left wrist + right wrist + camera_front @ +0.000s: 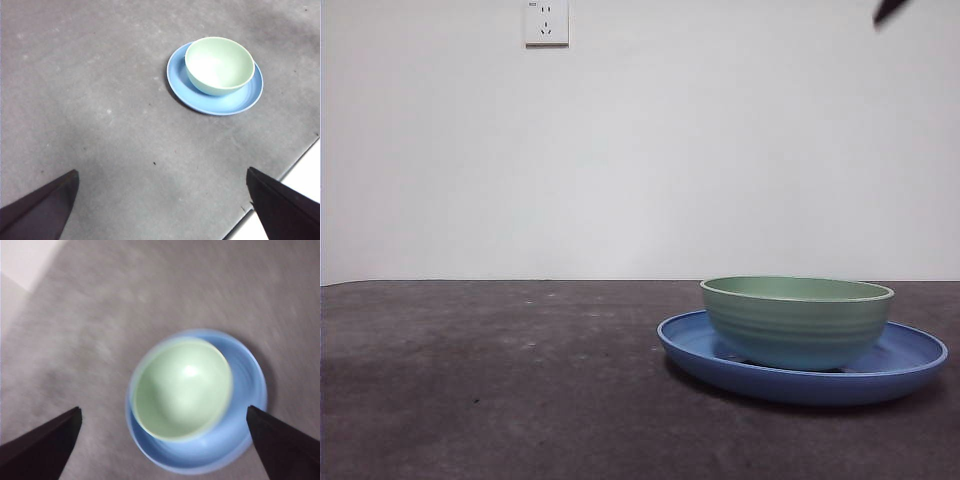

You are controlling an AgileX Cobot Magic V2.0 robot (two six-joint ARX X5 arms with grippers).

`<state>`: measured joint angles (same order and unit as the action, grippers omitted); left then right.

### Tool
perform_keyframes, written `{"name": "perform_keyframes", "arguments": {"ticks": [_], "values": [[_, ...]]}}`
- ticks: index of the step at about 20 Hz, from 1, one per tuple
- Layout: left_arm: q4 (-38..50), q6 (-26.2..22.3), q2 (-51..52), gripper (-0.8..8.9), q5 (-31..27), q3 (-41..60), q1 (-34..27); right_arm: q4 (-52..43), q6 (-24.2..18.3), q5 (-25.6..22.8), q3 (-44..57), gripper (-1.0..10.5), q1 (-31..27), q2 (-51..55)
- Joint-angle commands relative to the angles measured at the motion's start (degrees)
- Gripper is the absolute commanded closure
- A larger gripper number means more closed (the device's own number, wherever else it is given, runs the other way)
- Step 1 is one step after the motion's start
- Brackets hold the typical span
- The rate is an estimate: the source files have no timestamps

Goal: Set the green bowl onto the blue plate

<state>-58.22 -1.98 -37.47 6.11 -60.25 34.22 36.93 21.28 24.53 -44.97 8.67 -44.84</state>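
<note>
Grey table point(470, 380): green bowl point(797, 320) on blue plate point(910, 360)

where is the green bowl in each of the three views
Front view: green bowl low right, sitting on the blue plate.
Left wrist view: bowl upper right of centre.
Right wrist view: bowl central, blurred.
Shared landmark: the blue plate under it in every view.

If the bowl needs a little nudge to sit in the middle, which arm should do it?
The right one, probably. The right gripper is open just above the bowl on the plate. The left gripper, also open, is farther off across the table.
</note>
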Motion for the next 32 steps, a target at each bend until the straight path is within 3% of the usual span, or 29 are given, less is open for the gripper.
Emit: {"name": "perform_keyframes", "arguments": {"ticks": [1, 5, 8, 10, 20, 25, 32], "values": [[1.11, 0.5, -0.26, 1.87, -0.11, -0.87, 0.2, 2.14, 0.2, 1.79, -0.9, 4.1, -3.19, -5.53], [1.16, 0.52, -0.26, 1.87, -0.11, -0.87, 0.2, 0.98, -4.28, 6.03, -0.9, 4.1, -10.8, -16.28], [1.14, 0.55, -0.26, 1.87, -0.11, -0.87, 0.2, -1.4, -7.89, 9.05, -0.9, 5.4, -14.58, -24.59], [1.14, 0.55, -0.26, 1.87, -0.11, -0.87, 0.2, -3.56, -9.05, 10.6, -0.9, 5.4, -15.37, -29.7], [1.16, 0.59, -0.26, 1.87, -0.11, -0.87, 0.2, -11.52, -12.52, 16.52, -0.9, 6.0, -14.23, -45.59], [1.25, 1.22, -0.26, 1.87, -0.11, -0.87, 0.2, -13.81, -13.0, 15.93, -0.9, 6.5, -12.35, -46.56], [1.25, 1.25, -0.26, 1.87, -0.11, -0.87, 0.2, -14.49, -12.98, 12.09, -0.9, 8.1, -9.9, -46.56]]}}
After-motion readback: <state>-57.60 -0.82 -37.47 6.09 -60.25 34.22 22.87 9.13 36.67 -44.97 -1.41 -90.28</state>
